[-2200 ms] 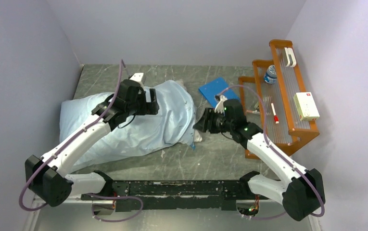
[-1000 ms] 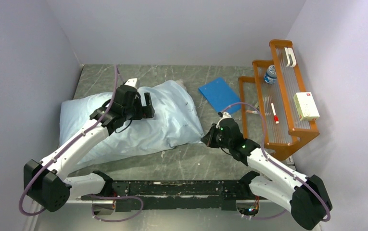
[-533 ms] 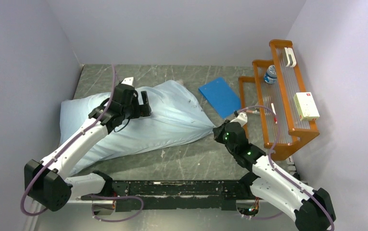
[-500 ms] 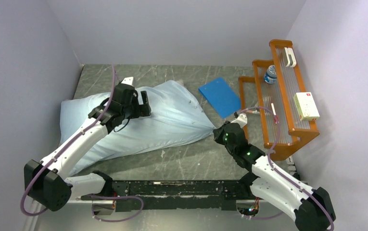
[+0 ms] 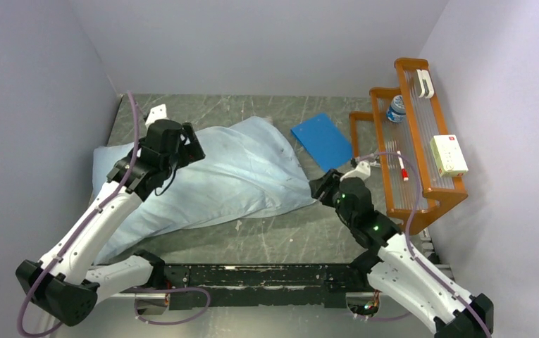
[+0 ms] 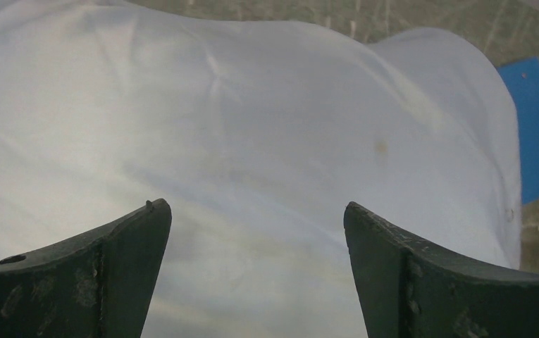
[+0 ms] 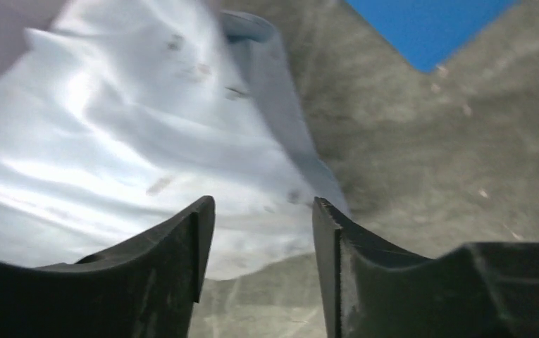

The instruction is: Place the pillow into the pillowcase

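Note:
The light blue pillowcase (image 5: 217,176) lies plump across the table, from the left wall to a stretched tip at the right. The pillow is hidden inside it. My left gripper (image 5: 191,144) hovers open over the pillowcase's back left part. In the left wrist view the cloth (image 6: 266,127) fills the frame beyond the gripper (image 6: 256,205), whose jaws are wide apart. My right gripper (image 5: 318,189) is at the pillowcase's right tip. In the right wrist view the gripper (image 7: 263,201) is open, with the cloth's edge (image 7: 182,141) just beyond the fingertips and nothing held.
A flat dark blue square (image 5: 321,139) lies behind my right gripper and also shows in the right wrist view (image 7: 428,28). A wooden rack (image 5: 421,186) stands at the right with a bottle (image 5: 395,109) and a white box (image 5: 448,155). Walls close the left and back.
My right gripper pulled the pillowcase's right end out to the right, then opened and let it go. My left gripper moved left and back over the cloth.

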Controlling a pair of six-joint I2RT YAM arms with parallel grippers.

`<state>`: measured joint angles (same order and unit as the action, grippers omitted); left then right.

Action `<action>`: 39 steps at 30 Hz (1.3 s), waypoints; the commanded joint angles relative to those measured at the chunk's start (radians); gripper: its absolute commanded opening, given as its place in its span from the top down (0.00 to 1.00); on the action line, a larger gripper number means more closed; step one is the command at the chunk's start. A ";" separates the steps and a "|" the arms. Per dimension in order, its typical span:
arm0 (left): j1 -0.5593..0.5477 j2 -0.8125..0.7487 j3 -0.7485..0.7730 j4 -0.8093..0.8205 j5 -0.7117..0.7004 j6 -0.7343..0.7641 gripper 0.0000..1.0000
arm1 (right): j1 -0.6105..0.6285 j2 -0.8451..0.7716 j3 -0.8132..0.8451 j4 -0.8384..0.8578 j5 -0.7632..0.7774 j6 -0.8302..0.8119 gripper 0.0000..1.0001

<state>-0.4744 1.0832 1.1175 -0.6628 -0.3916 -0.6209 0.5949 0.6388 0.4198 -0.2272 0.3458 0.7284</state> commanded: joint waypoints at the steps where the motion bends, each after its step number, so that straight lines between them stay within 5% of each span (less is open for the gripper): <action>1: 0.018 -0.017 0.013 -0.089 -0.148 -0.082 0.03 | -0.002 0.086 0.164 0.113 -0.166 -0.115 0.39; 9: 0.154 -0.035 -0.042 -0.151 -0.185 -0.210 0.03 | -0.061 0.575 0.494 0.244 -0.437 -0.223 0.17; 12: 0.278 -0.056 -0.096 -0.182 -0.157 -0.244 0.03 | -0.114 0.771 0.621 0.291 -0.553 -0.214 0.01; 18: 0.561 -0.078 -0.231 -0.236 0.011 -0.258 0.03 | -0.185 1.131 0.922 0.222 -0.693 -0.196 0.02; 24: 0.635 -0.123 -0.312 -0.253 0.015 -0.287 0.03 | -0.217 1.379 1.168 0.096 -0.802 -0.131 0.07; 28: 0.637 -0.129 -0.305 -0.245 0.002 -0.295 0.03 | -0.219 1.458 1.232 0.180 -0.928 -0.036 0.10; 30: 0.637 -0.121 -0.303 -0.232 -0.005 -0.291 0.03 | -0.221 1.486 1.250 0.248 -0.999 0.016 0.17; 32: 0.637 -0.107 -0.300 -0.222 -0.005 -0.288 0.04 | -0.222 1.486 1.245 0.321 -1.030 0.047 0.37; 34: 0.636 -0.088 -0.294 -0.202 0.007 -0.281 0.04 | -0.223 1.455 1.233 0.340 -0.988 0.035 0.96; 39: 0.634 -0.011 -0.262 -0.047 0.123 -0.223 0.05 | -0.224 1.190 1.068 0.304 -0.648 -0.096 1.00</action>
<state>0.1482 1.0031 0.8505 -0.7624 -0.3752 -0.8928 0.3740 2.0701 1.6020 0.0143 -0.5213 0.7021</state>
